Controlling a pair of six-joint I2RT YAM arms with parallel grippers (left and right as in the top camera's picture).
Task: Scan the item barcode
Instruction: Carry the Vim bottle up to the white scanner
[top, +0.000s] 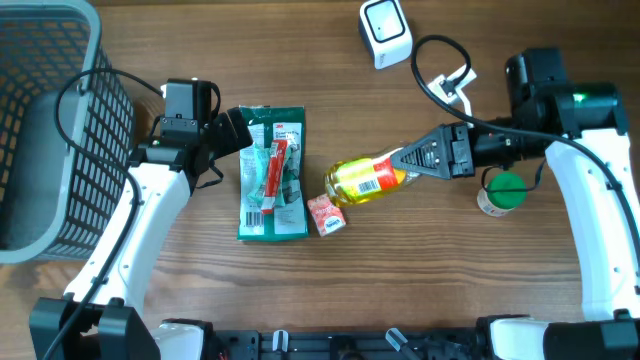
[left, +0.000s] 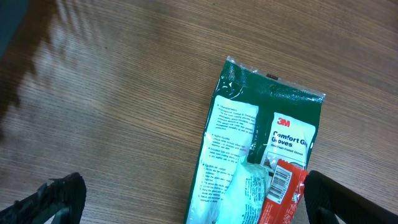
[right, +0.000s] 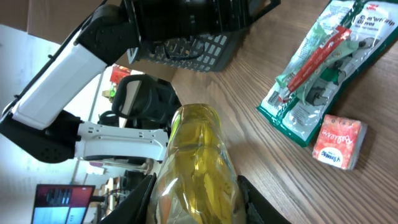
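**A:** Where is the bottle (top: 365, 180)?

**B:** It is held sideways in the right tool (top: 408, 163), pinched at one end. Its free end is well above the pink box (top: 326, 215). The scanner (top: 385, 32) sits well apart, at the far edge of the tabletop (top: 500, 290).

**A:** What could go wrong?

**B:** It's an end grip on slick plastic, so the body may droop or twist loose on the swing. The barcode could end up facing away from the scanner.

**A:** And the left tool (top: 232, 130)?

**B:** It is spread wide over the glove pack (top: 272, 175), holding nothing.
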